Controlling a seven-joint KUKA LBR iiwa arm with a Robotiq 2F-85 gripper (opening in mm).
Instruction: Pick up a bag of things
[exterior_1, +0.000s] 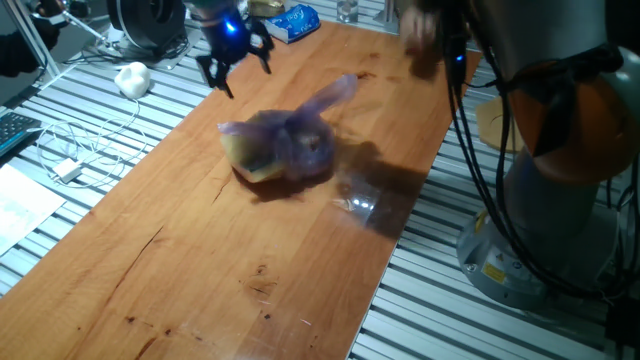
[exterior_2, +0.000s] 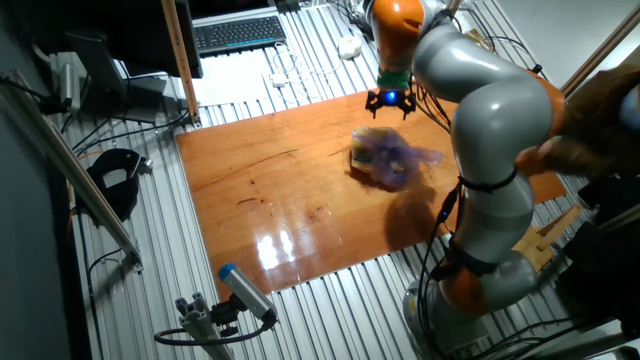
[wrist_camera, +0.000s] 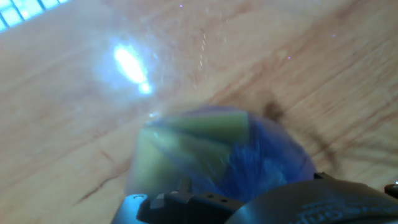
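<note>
The bag of things (exterior_1: 285, 145) is a rounded translucent purple plastic bag with a twisted loose top pointing to the far right. It lies on the wooden table (exterior_1: 150, 270), with yellow contents showing at its lower left. It also shows in the other fixed view (exterior_2: 385, 158) and fills the lower middle of the blurred hand view (wrist_camera: 211, 149). My gripper (exterior_1: 238, 62) hangs above the table just beyond the bag, apart from it, with its fingers spread and nothing between them. It also shows in the other fixed view (exterior_2: 390, 100).
A blue-and-white packet (exterior_1: 295, 22) lies at the table's far end. A white lumpy object (exterior_1: 132, 77) and white cables with an adapter (exterior_1: 70, 170) lie on the slatted surface to the left. The arm's base (exterior_1: 560, 160) stands to the right. A keyboard (exterior_2: 238, 33) sits at the far left edge.
</note>
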